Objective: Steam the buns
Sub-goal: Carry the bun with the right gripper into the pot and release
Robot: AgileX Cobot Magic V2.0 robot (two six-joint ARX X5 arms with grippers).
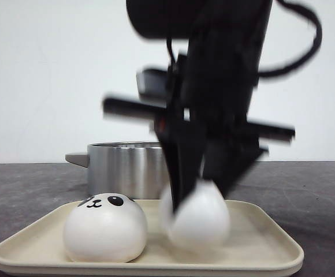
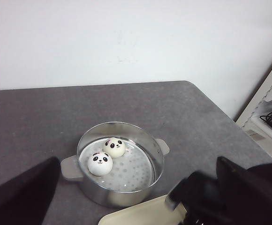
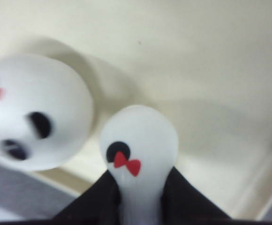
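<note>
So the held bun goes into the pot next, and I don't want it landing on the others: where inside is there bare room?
In the pot, the two buns sit together toward the handle side; that part is crowded. The perforated steamer plate is bare across the rest, along the opposite wall. The right gripper pinches its bun over the tray.

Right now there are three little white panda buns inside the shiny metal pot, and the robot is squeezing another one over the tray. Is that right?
Not quite. The left wrist view shows two white panda buns inside the shiny metal pot, not three. The rest holds: the right gripper squeezes another white bun over the cream tray, where one more panda bun sits.
</note>
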